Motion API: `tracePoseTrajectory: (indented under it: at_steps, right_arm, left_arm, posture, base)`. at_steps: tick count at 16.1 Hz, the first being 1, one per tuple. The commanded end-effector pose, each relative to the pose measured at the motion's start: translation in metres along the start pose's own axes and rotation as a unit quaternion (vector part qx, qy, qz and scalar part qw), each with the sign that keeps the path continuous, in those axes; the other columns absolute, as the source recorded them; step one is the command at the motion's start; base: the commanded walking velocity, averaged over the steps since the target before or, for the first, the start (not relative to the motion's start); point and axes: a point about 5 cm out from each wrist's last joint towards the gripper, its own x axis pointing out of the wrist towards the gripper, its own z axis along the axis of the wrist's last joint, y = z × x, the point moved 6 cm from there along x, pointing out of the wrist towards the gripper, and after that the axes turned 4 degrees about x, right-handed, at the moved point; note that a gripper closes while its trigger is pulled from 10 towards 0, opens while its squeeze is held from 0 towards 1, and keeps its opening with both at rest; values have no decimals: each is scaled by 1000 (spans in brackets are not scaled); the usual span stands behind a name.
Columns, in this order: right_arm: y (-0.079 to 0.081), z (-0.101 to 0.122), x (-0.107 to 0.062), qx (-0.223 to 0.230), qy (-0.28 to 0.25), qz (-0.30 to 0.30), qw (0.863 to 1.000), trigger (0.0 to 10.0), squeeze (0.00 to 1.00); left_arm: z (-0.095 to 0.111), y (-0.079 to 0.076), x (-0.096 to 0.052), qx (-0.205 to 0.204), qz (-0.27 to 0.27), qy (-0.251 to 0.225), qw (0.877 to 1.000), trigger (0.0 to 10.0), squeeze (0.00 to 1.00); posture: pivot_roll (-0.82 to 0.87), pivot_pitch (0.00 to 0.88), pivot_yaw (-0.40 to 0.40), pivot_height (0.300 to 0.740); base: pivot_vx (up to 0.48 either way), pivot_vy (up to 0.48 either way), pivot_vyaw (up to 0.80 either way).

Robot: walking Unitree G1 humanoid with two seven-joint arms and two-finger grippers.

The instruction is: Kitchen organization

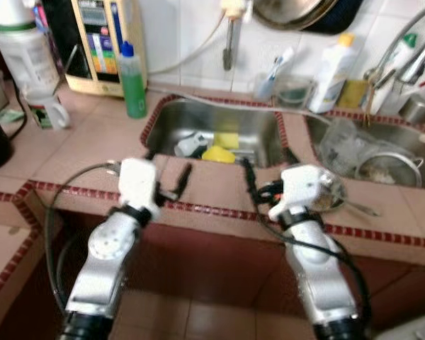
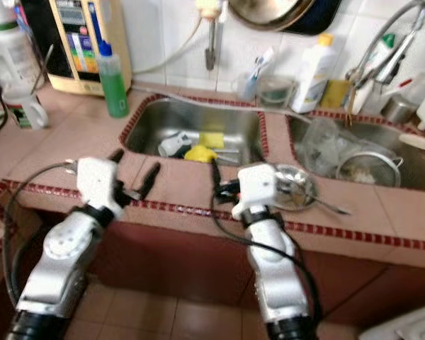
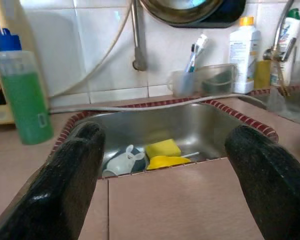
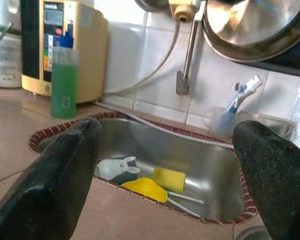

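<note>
Two steel sinks (image 1: 258, 127) in tiled counter (image 1: 92, 142)

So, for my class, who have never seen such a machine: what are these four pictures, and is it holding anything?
It is a humanoid robot with two silver arms facing a tiled kitchen counter. Two pictures come from cameras in its head, looking down; two come from cameras on its wrists, looking along black fingers. The left end effector and right end effector hover open over the counter edge, holding nothing. Before them, a steel sink basin holds a yellow sponge and a white cup. A green soap bottle stands on the counter to the left. A small metal bowl lies by the right arm.
</note>
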Motion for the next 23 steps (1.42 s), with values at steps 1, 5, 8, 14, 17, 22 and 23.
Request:
tracePoseTrajectory:
  at_steps: [1, 5, 8, 14, 17, 22, 23]
  right_arm:
    - [-9, 0, 0, -11, 4, -6, 1000, 10000, 0]
    - [-13, -3, -3, -15, 9, -12, 1000, 10000, 0]
    - [-14, -6, -5, -21, 17, -15, 1000, 10000, 0]
    - [-15, -13, -6, -18, 35, -16, 999, 10000, 0]
    - [-17, -18, -9, -5, 44, -25, 999, 10000, 0]
    - [-26, -32, -19, 44, 70, -51, 995, 10000, 0]
    - [-29, -36, -22, 67, 77, -61, 993, 10000, 0]
  left_arm:
    - [4, -10, 4, -1, -16, -5, 1000, 10000, 0]
    - [2, -11, 1, -1, -16, -1, 1000, 10000, 0]
    - [1, -12, 1, -2, -15, 3, 1000, 10000, 0]
    - [1, -12, 0, -2, -13, 6, 1000, 10000, 0]
    - [3, -13, -1, -17, -14, 1, 1000, 10000, 0]
    - [16, -29, -9, 11, -85, -20, 996, 10000, 0]
    - [17, -33, -12, 18, -102, -23, 994, 10000, 0]
  posture:
    - [52, 0, -34, 740]
    - [49, 0, -34, 740]
    - [46, 0, -39, 740]
    - [47, 0, -45, 740]
    - [48, 0, -45, 740]
    - [50, 0, -43, 740]
    - [51, 0, -43, 740]
  base:
    - [0, -319, 0]
    - [0, -316, 0]
    - [0, -316, 0]
    - [0, -317, 0]
    - [0, -92, 0]
    - [0, 0, 0]
    - [0, 0, 0]
